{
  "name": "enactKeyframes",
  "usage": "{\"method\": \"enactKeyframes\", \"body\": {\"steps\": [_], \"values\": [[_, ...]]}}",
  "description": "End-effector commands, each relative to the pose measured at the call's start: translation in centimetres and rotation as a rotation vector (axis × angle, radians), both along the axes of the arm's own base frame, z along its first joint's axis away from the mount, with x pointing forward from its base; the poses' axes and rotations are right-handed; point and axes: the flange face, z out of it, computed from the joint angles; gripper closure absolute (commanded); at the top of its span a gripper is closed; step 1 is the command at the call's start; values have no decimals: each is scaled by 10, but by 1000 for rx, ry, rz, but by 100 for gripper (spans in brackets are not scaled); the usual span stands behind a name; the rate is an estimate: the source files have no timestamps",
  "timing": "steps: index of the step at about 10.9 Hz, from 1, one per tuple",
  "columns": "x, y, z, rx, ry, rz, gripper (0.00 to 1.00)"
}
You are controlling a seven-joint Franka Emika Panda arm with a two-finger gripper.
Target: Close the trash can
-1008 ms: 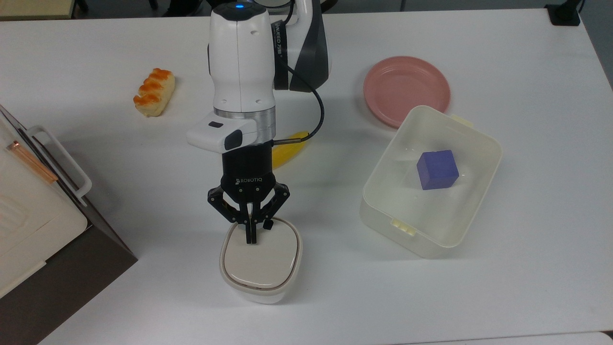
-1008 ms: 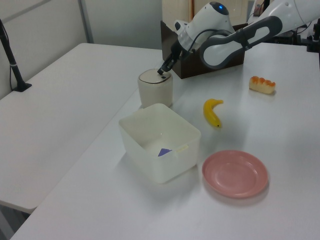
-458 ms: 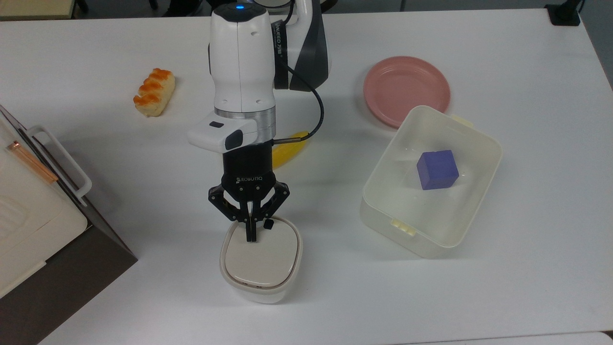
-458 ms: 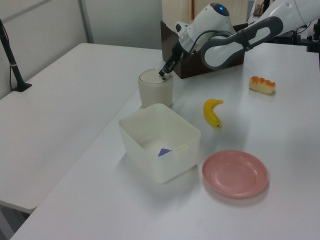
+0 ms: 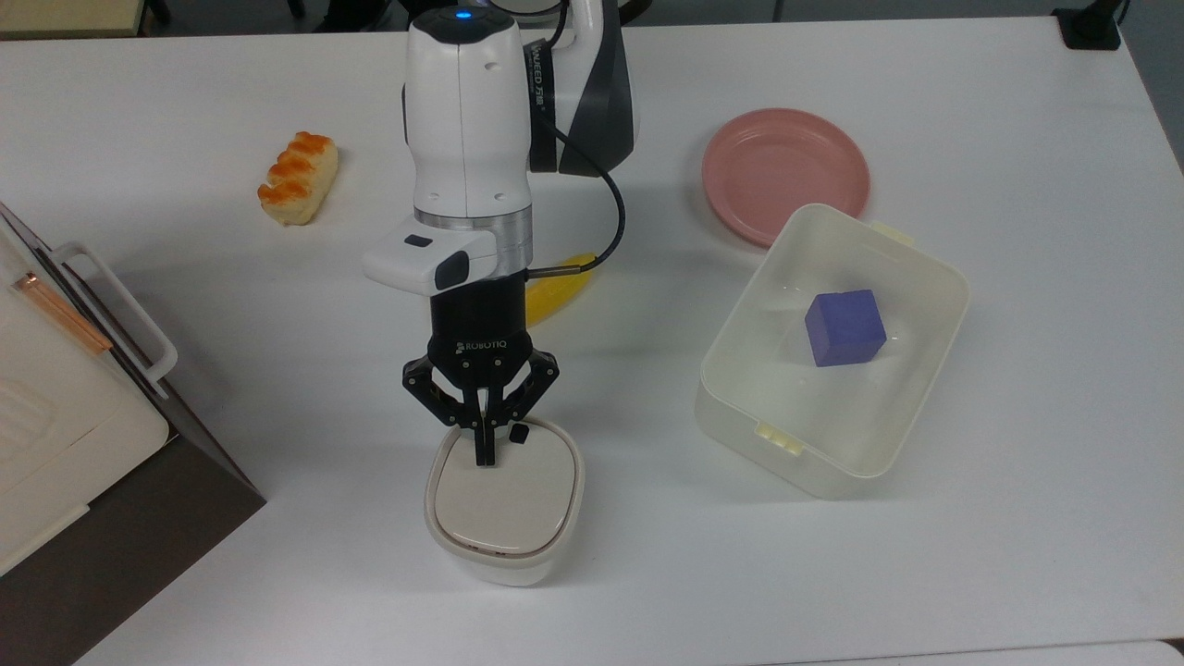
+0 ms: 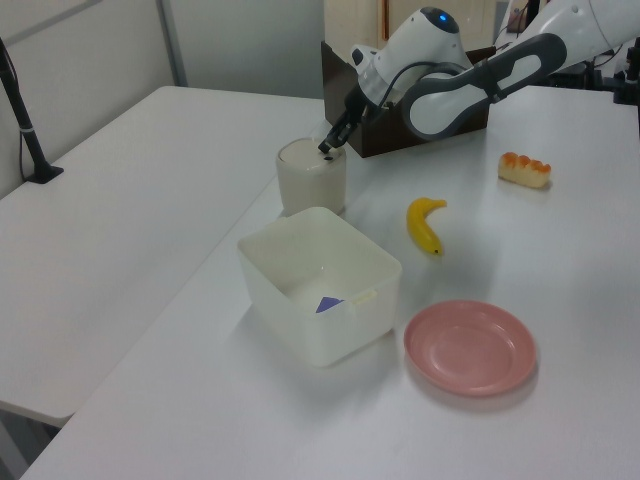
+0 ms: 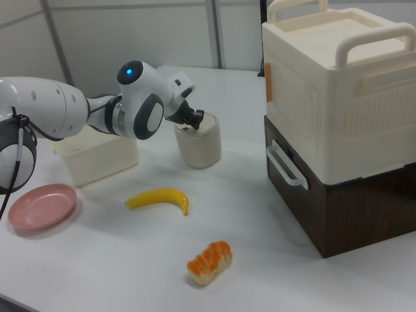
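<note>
The trash can [image 5: 504, 518] is a small cream-white bin near the table's front edge in the top view, and its beige lid [image 5: 504, 495] lies flat on the rim. A small dark button [image 5: 519, 432] sits at the lid's far edge. My gripper [image 5: 482, 459] points down at a slant with its fingers shut together and nothing held, its tips at the lid's far edge just beside the button. In the left view my gripper [image 6: 326, 148] meets the top of the trash can [image 6: 311, 180]. The right view shows my gripper [image 7: 195, 121] at the top of the trash can [image 7: 200, 144].
A translucent tub [image 5: 911, 268] with a purple cube [image 5: 844, 326] stands to the top view's right, a pink plate [image 5: 784, 172] behind it. A banana [image 5: 555, 291] lies behind the arm, a bread piece [image 5: 298, 178] far left. A big white-and-brown appliance [image 5: 65, 435] fills the left edge.
The lid has sunk from a slight tilt to lying flat on the rim. My gripper stays at the lid's far edge, barely moved.
</note>
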Motion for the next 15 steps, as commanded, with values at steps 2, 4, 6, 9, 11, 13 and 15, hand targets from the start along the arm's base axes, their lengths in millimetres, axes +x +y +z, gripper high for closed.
{"method": "enactKeyframes", "body": {"steps": [2, 4, 6, 9, 11, 13, 15], "values": [[-16, -2, -27, 2, 83, -14, 94], [-21, 0, 25, 19, 25, -23, 94], [-25, 0, 61, 70, 46, -76, 85], [-38, -1, 86, 85, 141, -104, 48], [-56, 0, 110, 81, 253, -107, 0], [-72, 3, 131, 74, 361, -106, 0], [-96, 10, 156, 71, 444, -97, 0]]}}
